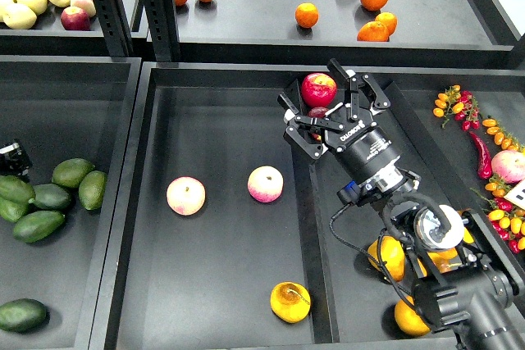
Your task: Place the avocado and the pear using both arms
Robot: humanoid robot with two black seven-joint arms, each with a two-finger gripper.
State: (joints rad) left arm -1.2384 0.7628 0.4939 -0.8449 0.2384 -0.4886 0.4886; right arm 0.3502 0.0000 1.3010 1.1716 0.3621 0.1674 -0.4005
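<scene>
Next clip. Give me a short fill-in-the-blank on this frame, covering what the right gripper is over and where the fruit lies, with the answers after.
1. The right gripper hovers, fingers spread, around a ____ apple.
2. The pear lies in the middle tray with ____ peaches.
3. The avocados lie in the tray on the ____.
4. The oranges sit on the ____ at the back.

Answers: red; two; left; shelf

You see dark green avocados at the left of the frame, against black trays. The pear at lower centre is yellow-orange with a brownish dimple. Two peaches mid-frame are cream blushed pink. The black right gripper sits against what looks like a deep red apple.
</scene>
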